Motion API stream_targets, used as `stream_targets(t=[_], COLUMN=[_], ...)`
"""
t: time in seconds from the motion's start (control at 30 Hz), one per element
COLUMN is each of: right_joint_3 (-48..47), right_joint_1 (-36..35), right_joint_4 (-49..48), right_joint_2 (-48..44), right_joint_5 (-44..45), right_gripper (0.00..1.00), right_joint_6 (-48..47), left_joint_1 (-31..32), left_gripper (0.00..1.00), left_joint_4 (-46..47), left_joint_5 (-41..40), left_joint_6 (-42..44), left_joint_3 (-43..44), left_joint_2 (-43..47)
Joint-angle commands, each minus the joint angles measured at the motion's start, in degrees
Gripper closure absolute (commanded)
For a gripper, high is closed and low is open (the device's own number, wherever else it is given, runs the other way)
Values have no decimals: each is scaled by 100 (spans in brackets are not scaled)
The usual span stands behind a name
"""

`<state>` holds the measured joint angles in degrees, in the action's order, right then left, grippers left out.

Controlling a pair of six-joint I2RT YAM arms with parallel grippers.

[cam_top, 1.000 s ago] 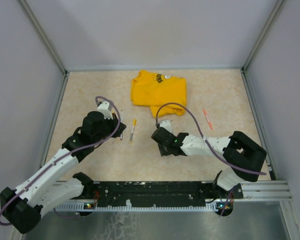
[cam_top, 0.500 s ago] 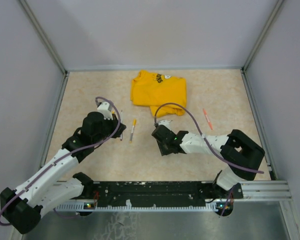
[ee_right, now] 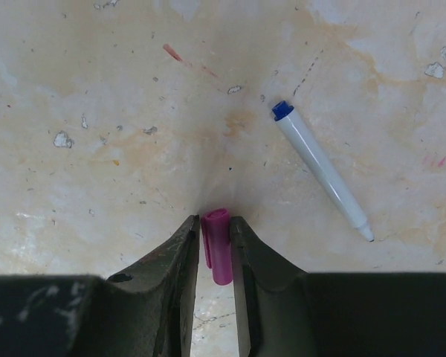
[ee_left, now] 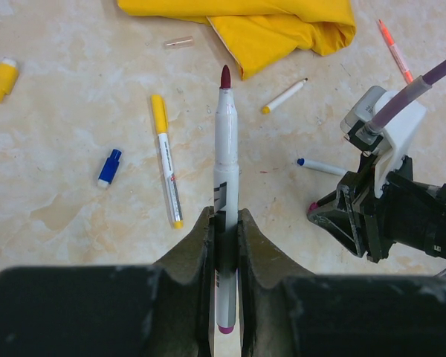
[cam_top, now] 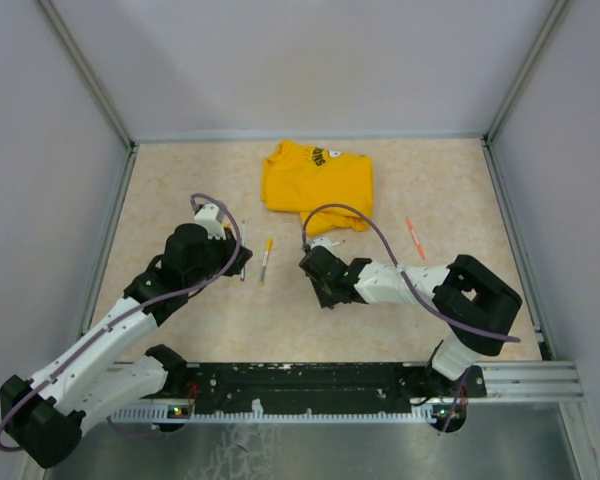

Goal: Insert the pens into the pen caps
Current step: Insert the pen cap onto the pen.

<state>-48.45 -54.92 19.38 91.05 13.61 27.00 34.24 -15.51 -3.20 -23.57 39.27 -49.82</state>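
While your left fingers [ee_left: 197, 253] clamp the magenta pen [ee_left: 224, 149], tip pointing straight out ahead, the magenta cap [ee_right: 218, 249] lies on the table [ee_right: 97, 89] between your right fingers [ee_right: 177, 262], long axis running along them; they flank it closely, but you cannot tell whether they grip it

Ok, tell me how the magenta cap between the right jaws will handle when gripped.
The cap is small, smooth plastic, so probably very light and stiff. Its round body may roll, or squirt out of the narrow jaws if squeezed off-centre. What looks like a side clip might limit rolling.
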Motion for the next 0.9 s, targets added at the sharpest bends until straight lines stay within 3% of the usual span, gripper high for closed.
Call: stream_targets(t=[0.0, 0.13, 0.3, 0.87], right_joint_3=[-95, -86, -135, -252], right_joint_1=[51, 49, 51, 59], right_joint_4=[106, 268, 439, 538], right_joint_2=[182, 98, -40, 150], right_joint_5=[-121, -24, -73, -265], right_gripper=[78, 79, 72, 75], right_joint_6=[-66, -59, -116, -220], left_joint_1=[-31, -31, -31, -31], left_gripper=[99, 99, 100, 100], left_joint_4=[101, 92, 133, 171], left_joint_5=[9, -3, 25, 94], left_joint_6=[-26, -25, -26, -51], left_joint_3=[-49, -35, -8, -1], left_joint_2=[64, 52, -7, -45])
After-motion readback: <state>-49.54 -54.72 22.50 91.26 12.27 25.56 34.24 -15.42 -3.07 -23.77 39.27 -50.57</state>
